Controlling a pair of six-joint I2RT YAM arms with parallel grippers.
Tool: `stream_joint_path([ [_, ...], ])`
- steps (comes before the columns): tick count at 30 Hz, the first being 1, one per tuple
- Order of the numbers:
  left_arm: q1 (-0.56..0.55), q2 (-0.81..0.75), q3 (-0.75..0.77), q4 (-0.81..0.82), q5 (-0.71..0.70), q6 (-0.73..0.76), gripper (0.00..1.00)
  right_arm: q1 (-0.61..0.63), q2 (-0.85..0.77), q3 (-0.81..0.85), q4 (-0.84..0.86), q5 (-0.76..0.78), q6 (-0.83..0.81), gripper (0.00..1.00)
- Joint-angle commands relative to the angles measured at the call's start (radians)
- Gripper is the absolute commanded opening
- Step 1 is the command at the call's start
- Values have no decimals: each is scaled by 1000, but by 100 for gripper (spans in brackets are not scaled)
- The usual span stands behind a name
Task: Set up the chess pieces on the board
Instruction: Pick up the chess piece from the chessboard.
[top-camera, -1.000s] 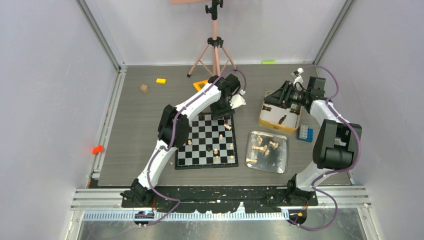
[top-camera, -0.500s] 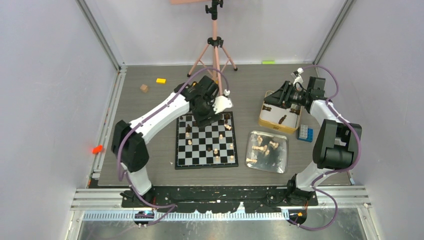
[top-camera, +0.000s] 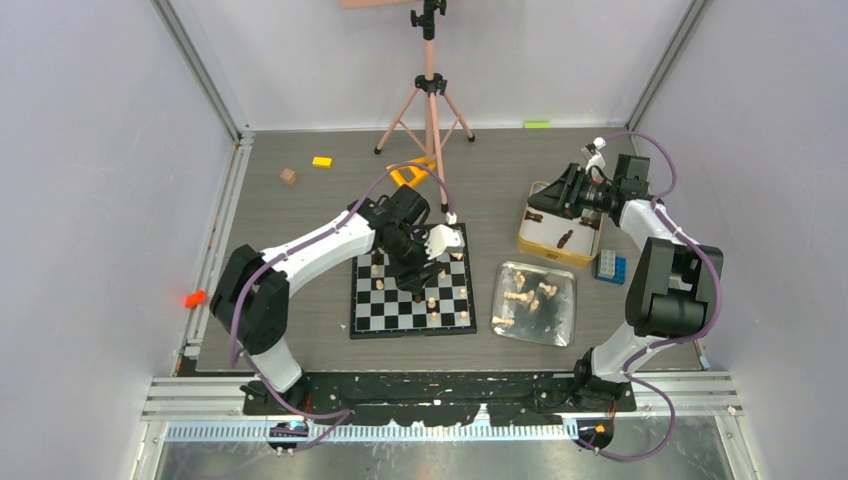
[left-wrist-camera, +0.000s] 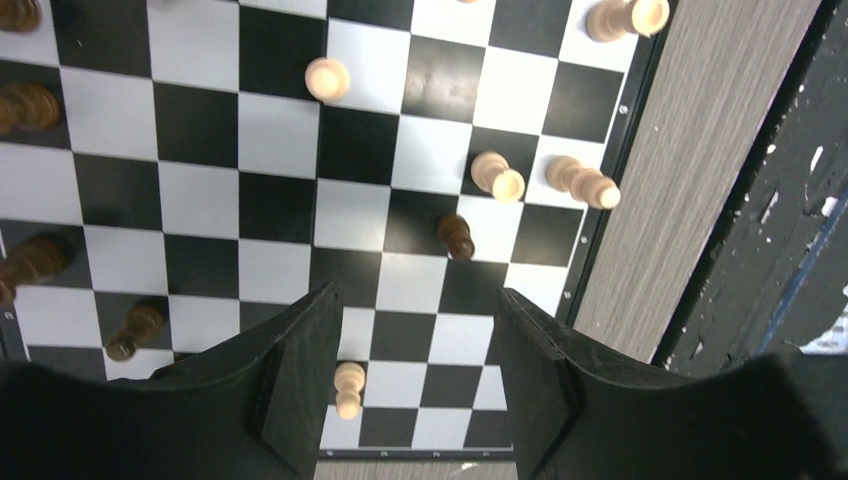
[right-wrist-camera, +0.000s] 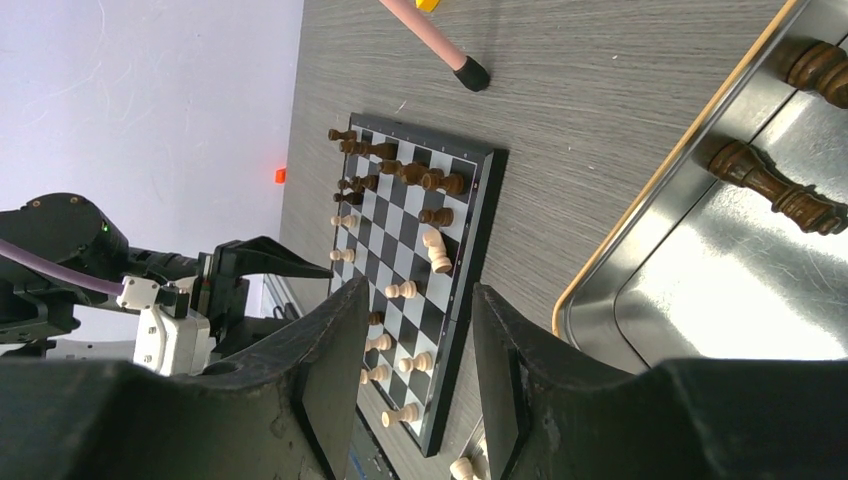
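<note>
The board (top-camera: 400, 312) lies mid-table with light and dark chess pieces scattered over it. My left gripper (top-camera: 413, 274) hovers above its middle, open and empty. In the left wrist view that gripper (left-wrist-camera: 415, 310) frames bare squares; a light pawn (left-wrist-camera: 348, 388) stands close by the left finger, and a dark pawn (left-wrist-camera: 456, 236) is just ahead. My right gripper (top-camera: 556, 195) hangs over the gold-rimmed tin (top-camera: 527, 240), open with nothing in it. From the right wrist, the gripper (right-wrist-camera: 420, 300) looks across to the board (right-wrist-camera: 470, 240), and dark pieces (right-wrist-camera: 770, 190) lie in the tin.
A silver tray (top-camera: 565, 335) right of the board holds several light pieces. A pink tripod (top-camera: 430, 100) stands behind the board. Loose blocks: blue (top-camera: 609, 266) by the tin, yellow (top-camera: 321, 161) and tan (top-camera: 288, 177) at back left, a red one (top-camera: 194, 298) at the left rail.
My left arm has swung from the board's back right corner to over its middle, and its jaws stand a little wider. The right arm has not moved.
</note>
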Motion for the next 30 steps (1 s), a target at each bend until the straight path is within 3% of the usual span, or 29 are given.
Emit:
stream_joint_path([
  [1, -6, 43, 1, 108, 54, -10, 59, -6, -10, 23, 0, -5, -22, 49],
  [24, -35, 142, -29, 81, 70, 1, 44, -6, 3, 23, -5, -7, -27, 48],
  [27, -35, 149, -27, 75, 64, 4, 36, -6, 4, 23, -5, -7, -27, 48],
  [30, -35, 148, -11, 65, 60, 5, 22, -6, 3, 23, -5, -7, -27, 48],
])
